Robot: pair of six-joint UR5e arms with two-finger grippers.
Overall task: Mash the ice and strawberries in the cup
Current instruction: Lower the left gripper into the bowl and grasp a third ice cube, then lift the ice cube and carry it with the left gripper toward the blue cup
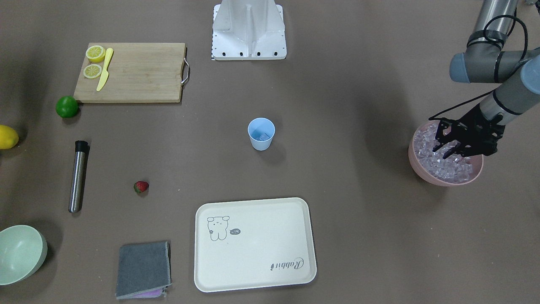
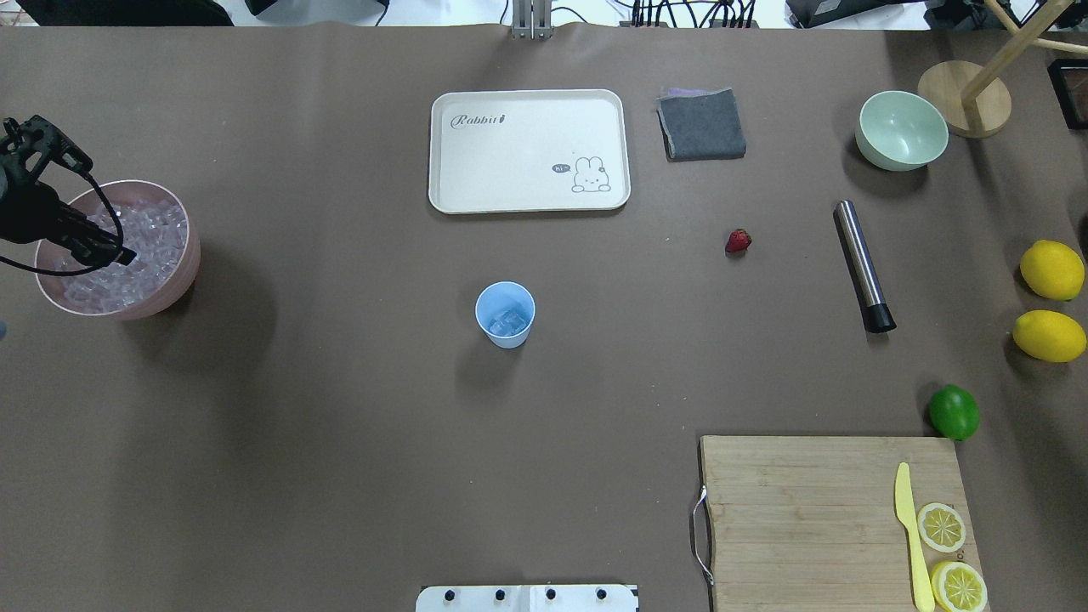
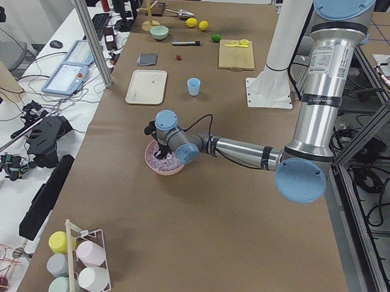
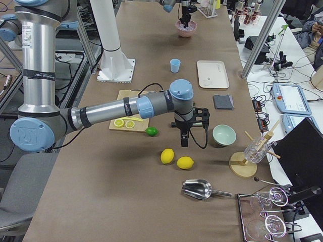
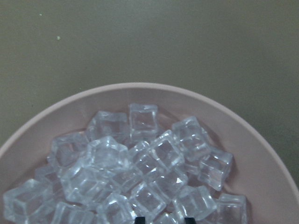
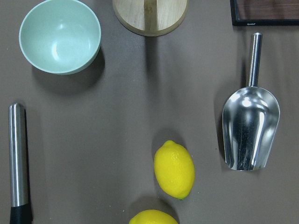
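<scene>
The pale blue cup [image 1: 261, 134] stands upright at mid-table with a few ice cubes [image 2: 507, 321] in it. The strawberry [image 1: 141, 186] lies alone on the mat, between the cup and the steel muddler. A heap of ice [image 5: 140, 168] fills the pink bowl [image 1: 417, 166] at the table's left end. My left gripper [image 1: 442, 152] dips into that heap. In the left wrist view its fingertips [image 5: 138, 219] sit one cube's width apart with a cube between them. My right gripper [image 4: 184, 138] hovers near the lemons, far from the cup. It is wide open.
A steel muddler [image 1: 78, 177], a cream tray [image 1: 253, 278], a grey cloth [image 1: 143, 268] and a mint bowl [image 1: 19, 253] lie on the far side. The cutting board [image 1: 139, 71] holds lemon slices and a yellow knife, with a lime [image 1: 67, 106] beside it. Two lemons [image 2: 1052, 269] and a metal scoop [image 6: 250, 126] are there.
</scene>
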